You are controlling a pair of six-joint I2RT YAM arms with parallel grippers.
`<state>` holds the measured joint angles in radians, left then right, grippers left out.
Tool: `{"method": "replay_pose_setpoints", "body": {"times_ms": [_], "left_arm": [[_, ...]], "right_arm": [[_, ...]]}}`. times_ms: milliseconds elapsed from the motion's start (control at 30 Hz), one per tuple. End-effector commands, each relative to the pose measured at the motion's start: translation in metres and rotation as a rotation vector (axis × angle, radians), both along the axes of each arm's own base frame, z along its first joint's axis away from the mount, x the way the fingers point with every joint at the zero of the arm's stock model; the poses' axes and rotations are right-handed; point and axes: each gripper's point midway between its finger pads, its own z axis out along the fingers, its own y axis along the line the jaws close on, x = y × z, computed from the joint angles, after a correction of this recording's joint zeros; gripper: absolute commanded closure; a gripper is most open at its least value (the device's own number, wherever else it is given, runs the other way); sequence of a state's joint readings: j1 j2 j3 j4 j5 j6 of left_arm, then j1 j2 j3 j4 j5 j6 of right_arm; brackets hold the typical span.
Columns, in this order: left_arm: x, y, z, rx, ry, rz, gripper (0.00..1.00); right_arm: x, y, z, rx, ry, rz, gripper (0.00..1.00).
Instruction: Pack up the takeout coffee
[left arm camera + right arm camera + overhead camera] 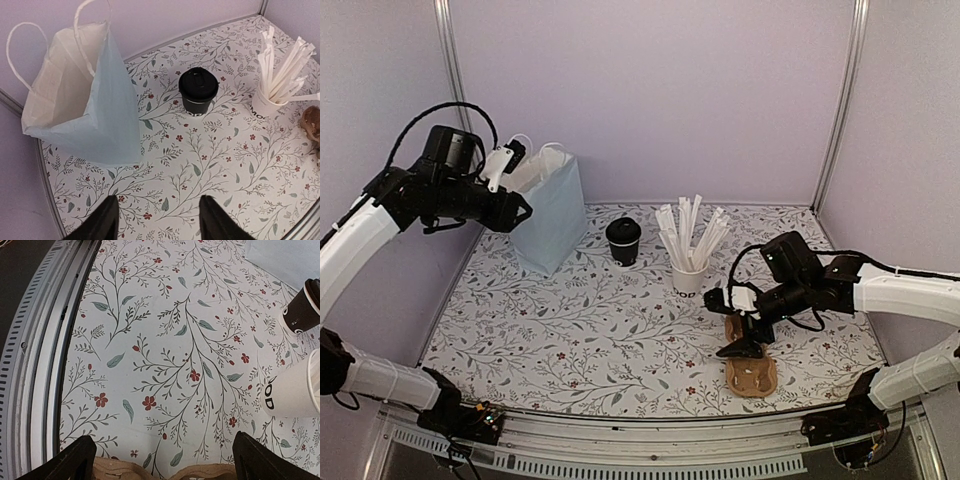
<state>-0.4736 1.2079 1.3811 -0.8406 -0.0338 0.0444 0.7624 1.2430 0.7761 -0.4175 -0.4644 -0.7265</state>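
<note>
The takeout coffee (623, 241) is a small black cup with a black lid, standing at the back middle of the table. It also shows in the left wrist view (198, 92) and at the right edge of the right wrist view (305, 310). A pale blue paper bag (551, 212) stands open to its left (85, 110). My left gripper (513, 212) is open and empty, raised beside the bag (159, 212). My right gripper (744, 344) is open low over a brown cardboard cup carrier (751, 372), whose edge lies between its fingers (165, 462).
A white paper cup of tall white wrapped sticks (689, 272) stands right of the coffee, close to my right gripper (292, 390). A metal rail (45, 365) runs along the table's near edge. Walls close the back and both sides.
</note>
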Motion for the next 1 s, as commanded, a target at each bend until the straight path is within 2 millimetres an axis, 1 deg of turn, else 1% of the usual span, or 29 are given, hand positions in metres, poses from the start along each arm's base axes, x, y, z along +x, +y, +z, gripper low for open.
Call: {"method": "replay_pose_setpoints", "body": {"times_ms": [0,67,167,333,433,500,600,667,767,867,967], "left_arm": [[0.022,0.014,0.008,0.057,-0.071,0.103,0.26],[0.038,0.015,0.010,0.074,-0.096,0.130,0.20],[0.065,0.016,0.004,0.095,-0.093,0.158,0.17],[0.107,0.013,-0.005,0.104,-0.126,0.188,0.16],[0.129,0.012,-0.003,0.090,-0.149,0.203,0.16],[0.144,0.012,0.003,0.083,-0.167,0.212,0.17],[0.162,0.008,0.003,0.081,-0.172,0.199,0.18],[0.172,0.007,0.000,0.095,-0.168,0.193,0.20],[0.185,0.007,-0.011,0.106,-0.133,0.189,0.27],[0.190,0.003,-0.022,0.100,-0.089,0.161,0.39],[0.189,-0.002,-0.031,0.092,-0.052,0.138,0.47]], "right_arm": [[0.005,0.000,-0.002,-0.002,-0.006,-0.008,0.01],[0.005,0.000,-0.002,-0.002,-0.006,-0.010,0.01],[0.004,-0.002,-0.003,-0.003,-0.009,-0.013,0.01],[0.006,-0.001,0.004,0.011,-0.028,-0.011,0.01],[0.007,-0.001,0.005,0.012,-0.032,-0.013,0.01],[0.005,-0.001,0.005,0.014,-0.028,-0.011,0.01],[0.005,-0.001,0.006,0.017,-0.031,-0.011,0.01],[0.005,-0.002,0.006,0.014,-0.035,-0.013,0.01],[0.006,-0.003,0.005,0.008,-0.039,-0.018,0.01],[0.007,-0.003,0.004,0.005,-0.042,-0.020,0.01],[0.007,-0.003,0.004,0.004,-0.042,-0.019,0.01]]}}
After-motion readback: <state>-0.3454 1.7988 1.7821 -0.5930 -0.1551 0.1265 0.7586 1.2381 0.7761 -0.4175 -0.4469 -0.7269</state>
